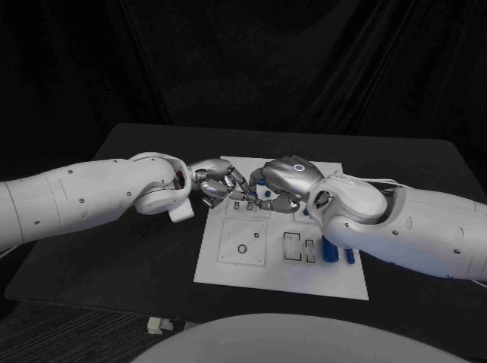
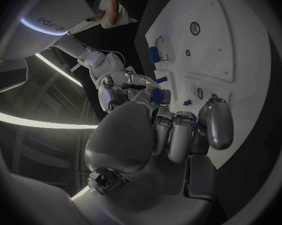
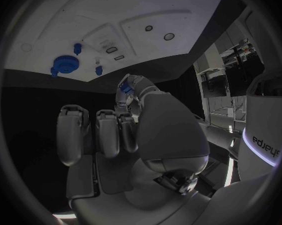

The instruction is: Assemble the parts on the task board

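The black table (image 1: 418,162) carries one white task board (image 1: 282,280), square to the robot so both arms reach it. Two hands meet over the board's far half: the left hand (image 1: 216,184) and right hand (image 1: 276,185) come fingertip to fingertip, seemingly passing one small blue part (image 2: 156,94) between them. Which hand actually grips it I cannot tell. At least two more blue parts (image 1: 339,253) lie at the board's right edge, and a blue round part (image 3: 65,64) sits on the board with a few small blue pegs around it.

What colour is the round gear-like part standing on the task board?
Blue. The round part stands out against the white task board, clearest in the right wrist view.
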Controlling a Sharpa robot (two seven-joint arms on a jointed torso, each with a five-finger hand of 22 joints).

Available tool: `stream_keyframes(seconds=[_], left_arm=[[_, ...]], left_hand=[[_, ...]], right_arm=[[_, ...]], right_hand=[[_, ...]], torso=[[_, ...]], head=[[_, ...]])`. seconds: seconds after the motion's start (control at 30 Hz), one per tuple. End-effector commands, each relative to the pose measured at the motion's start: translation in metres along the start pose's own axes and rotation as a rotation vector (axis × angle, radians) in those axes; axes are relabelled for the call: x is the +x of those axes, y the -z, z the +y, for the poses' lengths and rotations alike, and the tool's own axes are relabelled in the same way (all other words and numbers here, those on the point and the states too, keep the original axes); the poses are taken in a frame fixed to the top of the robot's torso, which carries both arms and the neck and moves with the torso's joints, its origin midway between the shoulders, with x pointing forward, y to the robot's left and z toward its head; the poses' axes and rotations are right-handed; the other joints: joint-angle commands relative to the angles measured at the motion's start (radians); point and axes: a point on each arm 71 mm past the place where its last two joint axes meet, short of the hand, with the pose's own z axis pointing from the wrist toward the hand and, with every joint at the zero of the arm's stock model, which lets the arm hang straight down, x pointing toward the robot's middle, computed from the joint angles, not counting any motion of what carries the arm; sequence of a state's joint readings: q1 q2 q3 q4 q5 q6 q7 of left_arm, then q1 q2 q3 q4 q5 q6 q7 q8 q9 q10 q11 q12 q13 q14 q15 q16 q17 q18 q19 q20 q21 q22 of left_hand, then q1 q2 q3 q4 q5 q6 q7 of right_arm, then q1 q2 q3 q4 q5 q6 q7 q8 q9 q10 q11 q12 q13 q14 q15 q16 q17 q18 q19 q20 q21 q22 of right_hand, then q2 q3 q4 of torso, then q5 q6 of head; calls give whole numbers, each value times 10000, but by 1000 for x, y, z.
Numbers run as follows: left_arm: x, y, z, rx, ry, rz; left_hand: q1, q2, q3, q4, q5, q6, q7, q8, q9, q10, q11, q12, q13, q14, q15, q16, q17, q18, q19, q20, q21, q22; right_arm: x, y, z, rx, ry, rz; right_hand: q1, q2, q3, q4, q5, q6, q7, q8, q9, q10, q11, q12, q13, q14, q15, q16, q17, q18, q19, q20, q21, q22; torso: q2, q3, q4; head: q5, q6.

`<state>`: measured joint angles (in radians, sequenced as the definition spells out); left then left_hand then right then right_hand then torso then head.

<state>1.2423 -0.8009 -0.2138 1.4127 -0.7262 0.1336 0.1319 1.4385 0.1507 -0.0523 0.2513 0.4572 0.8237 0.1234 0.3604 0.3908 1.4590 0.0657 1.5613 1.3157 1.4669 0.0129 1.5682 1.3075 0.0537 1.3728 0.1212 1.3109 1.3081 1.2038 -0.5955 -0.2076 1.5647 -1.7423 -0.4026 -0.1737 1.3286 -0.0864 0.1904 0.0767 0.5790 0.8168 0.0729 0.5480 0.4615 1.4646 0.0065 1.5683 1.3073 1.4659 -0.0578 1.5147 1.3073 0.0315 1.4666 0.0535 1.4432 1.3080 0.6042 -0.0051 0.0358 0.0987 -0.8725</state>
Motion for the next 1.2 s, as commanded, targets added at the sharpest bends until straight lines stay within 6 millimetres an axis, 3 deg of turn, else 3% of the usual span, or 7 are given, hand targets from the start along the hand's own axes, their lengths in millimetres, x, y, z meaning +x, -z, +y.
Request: stream_keyframes(seconds=[0.03,0.3,0.37,0.6,0.77,1.07,1.2], left_arm=[[3,-2,-2,252,111,170],[4,-3,-2,249,135,309],[5,-3,-2,247,141,324],[7,-5,0,215,173,321],[7,-5,2,154,184,241],[5,-4,6,57,182,70],[5,-5,6,27,186,105]], left_hand=[[400,338,237,-4,230,107,-43,130,18,732,-180,-95,2220,1039,-102,26,2633,151,-44,-75,-43,1726],[768,223,1217,-98,497,238,-122,607,161,744,-254,-90,2231,1039,-175,26,2633,150,-52,-149,-39,1728],[758,-3,1820,-73,790,226,-134,882,282,741,-269,-93,2228,1039,-196,26,2633,150,-57,-178,-32,1729],[646,-207,2623,-39,802,78,-129,1174,448,738,-265,-94,2224,1039,-201,26,2633,147,-76,-173,-37,1723],[576,-260,2977,-42,725,-3,-118,1307,526,743,-261,-91,2227,1039,-188,26,2633,147,-72,-175,-21,1726],[234,-238,3700,57,410,-291,-78,1614,716,690,-219,-115,2182,1039,-158,26,2633,156,-128,-142,-63,1708],[6,-219,3996,72,-77,-459,-61,1807,827,661,-197,-126,2158,1039,-135,26,2633,164,-164,-120,-91,1697]], right_arm=[[1,0,2,-38,45,2],[0,0,2,-21,36,-24],[0,1,1,-14,36,-16],[1,1,1,9,58,114],[2,3,-2,103,97,260],[4,6,-5,208,144,461],[3,9,-9,250,333,451]], right_hand=[[-7,105,51,15,62,74,29,35,14,1062,-67,25,2635,777,-64,38,1201,11,456,-60,8,2202],[20,116,84,-11,74,80,28,18,13,1062,-70,25,2635,775,-69,34,1190,15,448,-67,-9,2196],[20,116,84,-11,74,80,28,18,13,1062,-70,25,2635,775,-69,34,1190,15,448,-67,-9,2196],[-1,51,127,-59,-20,-59,88,-161,-44,1062,-31,25,2635,770,-53,25,1167,18,437,-70,-30,2188],[-149,-22,140,-73,-1179,-459,235,-757,-278,1062,63,25,2635,766,9,17,1145,16,429,1,-44,2183],[-169,-59,120,-115,-1725,-442,291,-1138,-451,1062,83,25,2635,766,56,18,1144,26,419,34,-66,2176],[-208,-118,20,-110,-2357,-1166,371,-1876,-821,1062,43,25,2635,759,25,6,1114,35,405,17,-97,2166]], torso=[[-3,-1,-6],[4,-1,-5],[5,0,-2],[1,-1,-9],[4,0,-9],[-4,0,0],[-4,0,-4]], head=[[1,-2],[-8,-2],[-11,-2],[-29,-2],[-61,-2],[-192,-2],[-303,-2]])
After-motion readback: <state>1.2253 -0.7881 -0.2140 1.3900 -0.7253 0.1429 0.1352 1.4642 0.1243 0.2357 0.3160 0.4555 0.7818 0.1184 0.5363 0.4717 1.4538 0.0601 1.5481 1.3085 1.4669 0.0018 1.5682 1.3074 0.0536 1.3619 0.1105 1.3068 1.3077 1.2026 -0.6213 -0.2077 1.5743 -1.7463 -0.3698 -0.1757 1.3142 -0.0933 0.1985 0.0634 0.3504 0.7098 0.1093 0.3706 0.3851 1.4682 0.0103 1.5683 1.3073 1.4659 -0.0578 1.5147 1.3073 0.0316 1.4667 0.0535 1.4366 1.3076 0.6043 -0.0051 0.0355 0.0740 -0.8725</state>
